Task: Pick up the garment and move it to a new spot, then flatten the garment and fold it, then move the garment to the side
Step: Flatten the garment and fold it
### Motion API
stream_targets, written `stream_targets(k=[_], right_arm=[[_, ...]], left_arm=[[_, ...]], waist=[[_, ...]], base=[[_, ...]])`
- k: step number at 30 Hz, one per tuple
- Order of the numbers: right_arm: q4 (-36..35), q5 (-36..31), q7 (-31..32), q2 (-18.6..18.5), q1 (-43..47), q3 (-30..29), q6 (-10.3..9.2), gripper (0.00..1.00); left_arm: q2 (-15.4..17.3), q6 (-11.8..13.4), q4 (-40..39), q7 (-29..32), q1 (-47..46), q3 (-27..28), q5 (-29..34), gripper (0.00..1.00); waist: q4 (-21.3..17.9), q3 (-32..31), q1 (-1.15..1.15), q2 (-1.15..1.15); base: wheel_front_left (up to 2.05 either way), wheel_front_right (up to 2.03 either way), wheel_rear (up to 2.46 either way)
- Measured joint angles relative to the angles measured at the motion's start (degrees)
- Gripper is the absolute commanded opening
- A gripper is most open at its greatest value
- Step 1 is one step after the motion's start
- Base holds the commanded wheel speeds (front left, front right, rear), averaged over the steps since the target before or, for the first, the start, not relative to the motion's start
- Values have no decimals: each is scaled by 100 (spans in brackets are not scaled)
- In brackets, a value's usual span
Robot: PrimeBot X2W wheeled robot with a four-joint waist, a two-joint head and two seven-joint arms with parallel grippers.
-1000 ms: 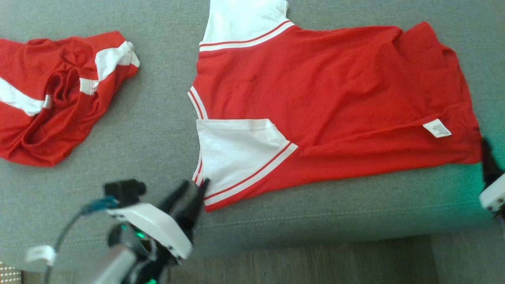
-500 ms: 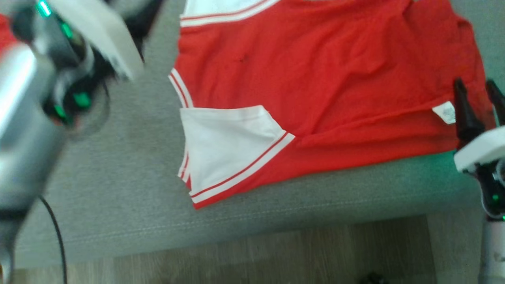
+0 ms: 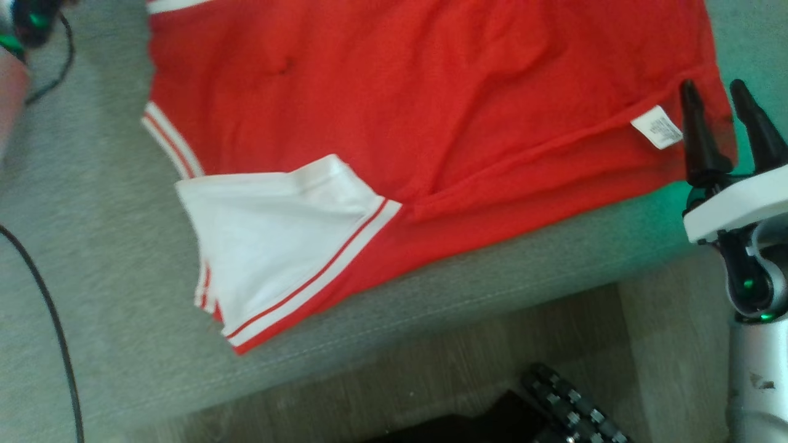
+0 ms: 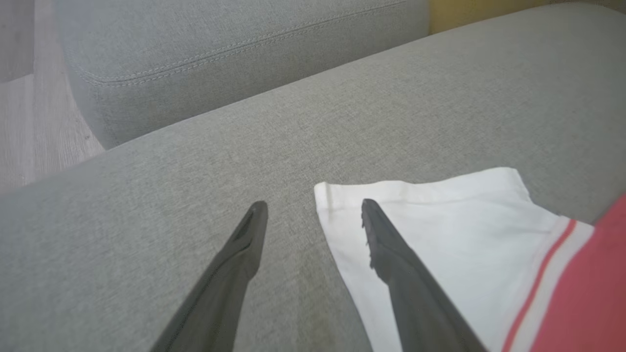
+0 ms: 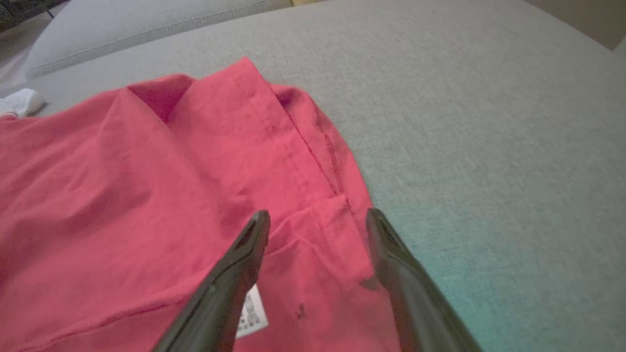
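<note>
Right fingers (image 3: 699, 141) have reached the garment's (image 3: 431, 92) unreadable label (image 3: 656, 127), left fingers (image 4: 389, 254) its sleeve (image 4: 464, 234), both spread empty.

Garment (image 3: 468, 111): we note thin matt cloth, creased.
Sofa (image 3: 123, 246): we see coarse grey woven fabric.
Floor (image 3: 431, 369): matt wood grain.
Right gripper (image 5: 318, 212): smooth, faintly glossy fingers (image 5: 234, 274).

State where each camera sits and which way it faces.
Head view: on the head, facing down at the red garment on the sofa; right gripper at right.
Left wrist view: along the left gripper toward a white sleeve.
Right wrist view: along its gripper over the hem.
Shared: head and right wrist views both show the label.
</note>
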Motion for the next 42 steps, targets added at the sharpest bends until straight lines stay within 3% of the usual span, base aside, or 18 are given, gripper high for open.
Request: stream_targets(k=[10,11,13,14,15,16,21,25,27,34,42], right_arm=[[208,43,-186,19,-61,92,0,100],[219,43,-200,19,-77,91,0,100],[246,43,-200,18,-146,96,0,100],[246,43,-199,18,-178,110,0,100],[248,43,-199,18,-210,125,0,100],[254,44,-198,15,-246,147,0,100],[349,85,-45,-43,-556,417,0,100],[568,100,337,-191,-1361,612,0,100],[877,261,877,-263,-2176,790,0,100],[1927,536,2260,-599,-3651,1168,0,100],[2852,160,2668,-733,-4397,1543,0,100]], left_arm=[[-36,-256,855,51,-461,-168,174,100],[-44,-260,896,51,-470,-174,174,93],[-45,-310,961,49,-533,-201,174,47],[-45,-311,984,43,-576,-213,174,33],[-46,-333,1004,36,-602,-214,172,12],[-48,-368,1035,8,-615,-214,172,0],[-54,-412,1187,-112,-670,-235,147,0],[-55,-475,1243,-493,-670,-267,118,0],[-57,-504,1263,-743,-670,-342,116,0],[-203,-511,1260,-961,-724,-549,14,0],[-259,-548,1071,-1090,-855,-900,-208,0]], waist=[[-408,302,-1,0],[-419,313,-1,0],[-436,326,-1,0],[-445,330,-1,0],[-455,334,-1,0],[-465,337,-1,0],[-531,356,-1,0],[-557,348,-1,0],[-541,324,-1,0],[-272,330,-1,0],[75,412,-1,0]], base=[[0,0,0],[0,0,0],[0,0,0],[0,0,0],[0,0,0],[0,0,0],[0,0,0],[0,0,0],[0,0,0],[0,0,0],[0,0,0]])
